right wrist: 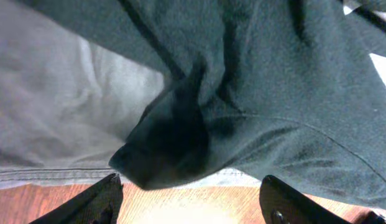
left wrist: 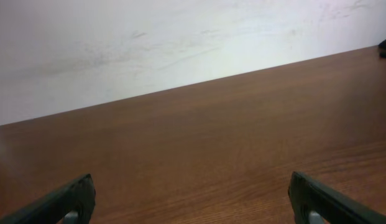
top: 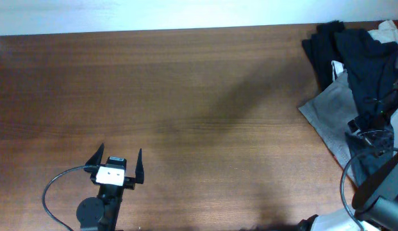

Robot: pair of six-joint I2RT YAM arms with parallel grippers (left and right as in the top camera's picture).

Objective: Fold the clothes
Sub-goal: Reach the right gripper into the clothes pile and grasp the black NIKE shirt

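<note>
My left black two-finger gripper (top: 120, 154) holds its jaws spread as wide as they go, fingers (left wrist: 68, 202) level and pointing straight ahead. My right black two-finger gripper (right wrist: 191, 185) has its jaws parted somewhat narrower, fingertips (right wrist: 96, 202) apart.

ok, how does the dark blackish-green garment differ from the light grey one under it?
Colour: the dark blackish-green fabric garment is near black; the light grey fabric garment is pale.
Pose: the dark one is bunched in folds; the grey one lies flatter on the brown wooden table.
Layer: the dark one lies on top, the grey one beneath.
Shared: both soft cloth, neither folded, same heap.
</note>
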